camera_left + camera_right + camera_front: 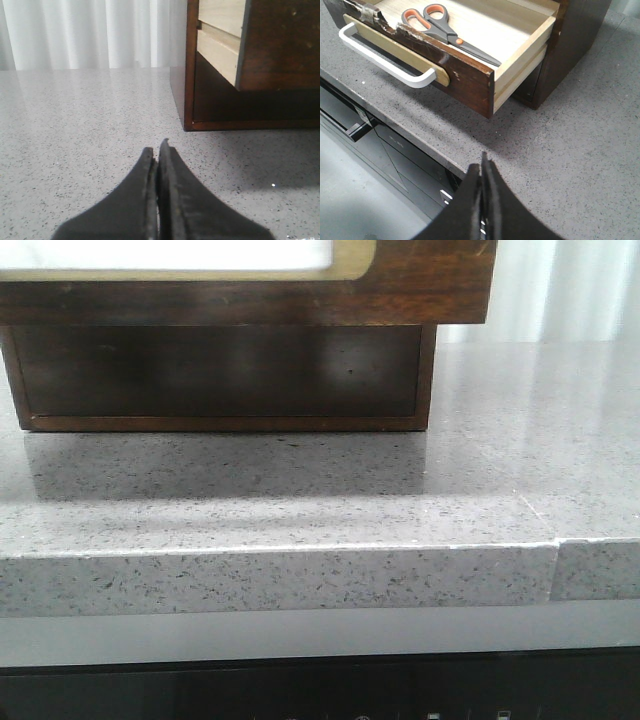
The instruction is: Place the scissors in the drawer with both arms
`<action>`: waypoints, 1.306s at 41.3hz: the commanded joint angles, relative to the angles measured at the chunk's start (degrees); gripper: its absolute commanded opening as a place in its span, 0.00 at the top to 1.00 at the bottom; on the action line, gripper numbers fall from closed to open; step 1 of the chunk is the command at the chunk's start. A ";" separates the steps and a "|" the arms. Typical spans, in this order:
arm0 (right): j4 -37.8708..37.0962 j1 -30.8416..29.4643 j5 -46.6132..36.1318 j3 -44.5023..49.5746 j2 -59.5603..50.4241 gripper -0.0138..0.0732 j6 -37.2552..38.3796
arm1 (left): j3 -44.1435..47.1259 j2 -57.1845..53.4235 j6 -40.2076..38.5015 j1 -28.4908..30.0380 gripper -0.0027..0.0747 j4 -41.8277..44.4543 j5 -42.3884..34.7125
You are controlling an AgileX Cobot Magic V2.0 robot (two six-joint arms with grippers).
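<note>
The scissors (445, 31), dark grey with orange-lined loops, lie flat inside the open drawer (465, 80) on its pale wood floor. The drawer is pulled out of the brown cabinet; its dark front also shows in the front view (430, 285) and the left wrist view (280, 45). My right gripper (482, 162) is shut and empty, above the counter near its front edge, apart from the drawer's corner. My left gripper (156, 150) is shut and empty, low over the counter beside the cabinet. Neither arm shows in the front view.
A white bar handle (385, 62) on a tan plate sticks out from the drawer front. The brown cabinet (220, 370) stands on the speckled grey counter (300, 580), whose front edge drops to dark units (380, 150). White curtains (85, 30) hang behind.
</note>
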 commanded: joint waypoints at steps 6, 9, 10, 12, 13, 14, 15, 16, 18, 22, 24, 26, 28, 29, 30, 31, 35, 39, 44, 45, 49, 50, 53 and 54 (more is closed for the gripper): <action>0.17 -0.16 -4.11 -1.30 0.25 0.92 -0.02 | 1.46 -1.10 -0.35 0.00 0.99 -0.46 -5.23; 0.17 -0.16 -4.11 -1.30 0.25 0.92 -0.02 | 1.46 -1.10 -0.35 0.00 0.99 -0.46 -5.23; 0.17 -0.16 -4.11 -1.30 0.25 0.92 -0.02 | 1.46 -1.10 -0.35 0.00 0.99 -0.46 -5.23; 0.17 -0.16 -4.11 -1.30 0.25 0.92 -0.02 | 1.46 -1.10 -0.35 0.00 0.99 -0.46 -5.23; 0.17 -0.16 -4.11 -1.30 0.25 0.92 -0.02 | 1.46 -1.10 -0.35 0.00 0.99 -0.46 -5.23; 0.17 -0.16 -4.11 -1.30 0.25 0.92 -0.02 | 1.46 -1.10 -0.35 0.00 0.99 -0.46 -5.23; 0.17 -0.16 -4.11 -1.30 0.25 0.92 -0.02 | 1.46 -1.10 -0.35 0.00 0.99 -0.46 -5.23; 0.17 -0.16 -4.11 -1.30 0.25 0.92 -0.02 | 1.46 -1.10 -0.35 0.00 0.99 -0.46 -5.23; 0.17 -0.16 -4.11 -1.30 0.25 0.92 -0.02 | 1.46 -1.10 -0.35 0.00 0.99 -0.46 -5.23; 0.17 -0.16 -4.11 -1.30 0.25 0.92 -0.02 | 1.46 -1.10 -0.35 0.00 0.99 -0.46 -5.23; 0.17 -0.16 -4.11 -1.30 0.25 0.92 -0.02 | 1.46 -1.10 -0.35 0.00 0.99 -0.46 -5.23; 0.17 -0.16 -4.11 -1.30 0.25 0.92 -0.02 | 1.46 -1.10 -0.35 0.00 0.99 -0.46 -5.23; 0.17 -0.16 -4.11 -1.30 0.25 0.92 -0.02 | 1.46 -1.10 -0.35 0.00 0.99 -0.46 -5.23; 0.17 -0.16 -4.11 -1.30 0.25 0.92 -0.02 | 1.46 -1.10 -0.35 0.00 0.99 -0.46 -5.23; 0.17 -0.16 -4.11 -1.30 0.25 0.92 -0.02 | 1.46 -1.10 -0.35 0.00 0.99 -0.46 -5.23; 0.17 -0.16 -4.67 -0.69 0.05 0.92 -0.02 | 1.46 -1.10 -0.35 0.00 0.99 -0.46 -5.23; -2.79 -2.32 -7.74 2.71 -2.65 0.92 -0.08 | 1.46 -1.10 -0.35 0.00 0.99 -0.46 -5.23; -4.66 -8.69 -14.84 9.31 -6.88 0.92 -0.08 | 1.46 -0.98 -0.35 0.00 0.99 -0.46 -5.23; -7.68 -17.90 -24.77 20.57 -14.51 0.92 -0.08 | 1.46 -0.98 -0.35 0.00 0.99 -0.46 -5.23; -8.08 -19.19 -26.34 23.11 -16.22 0.92 -0.08 | 1.46 -0.98 -0.35 0.00 0.99 -0.46 -5.23; -8.43 -24.23 -33.39 31.00 -21.66 0.92 -0.08 | 1.46 -0.98 -0.35 0.00 0.99 -0.46 -5.23; -8.43 -25.11 -34.73 33.24 -23.20 0.92 -0.08 | 1.46 -0.98 -0.35 0.00 0.99 -0.46 -5.23; -8.43 -27.64 -38.97 38.96 -26.48 0.92 -0.08 | 1.46 -0.98 -0.35 0.00 0.99 -0.46 -5.23; -8.43 -28.31 -40.13 40.39 -27.65 0.92 -0.08 | 1.46 -0.98 -0.35 0.00 0.99 -0.46 -5.23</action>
